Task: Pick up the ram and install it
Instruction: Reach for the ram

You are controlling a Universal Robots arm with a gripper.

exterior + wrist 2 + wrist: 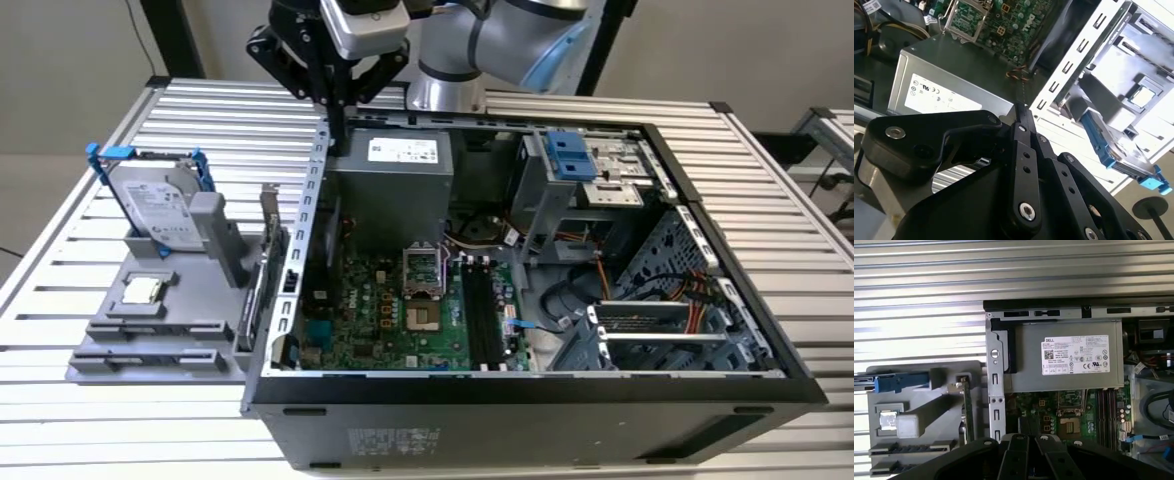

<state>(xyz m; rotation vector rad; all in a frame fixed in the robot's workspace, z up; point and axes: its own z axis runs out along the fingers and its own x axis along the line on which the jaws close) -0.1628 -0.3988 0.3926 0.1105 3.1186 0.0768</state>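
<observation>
Presently, you have the gripper [339, 140] hanging over the 11 o'clock corner of the computer case [534, 388] as the exterior view shows it, just above the power supply [394, 175] and close beside the case's side wall. Its jaws are drawn together. In the second wrist view nothing runs out from between them. I judge the gripper to be empty. Note the relation that matters: in the exterior view the black memory slots [483, 310] on the green motherboard [380, 310] lie at about 5 o'clock from the gripper, well apart from it and lower down. The slots run along the 12-to-6 line in that view. No part is seen touching the gripper.
</observation>
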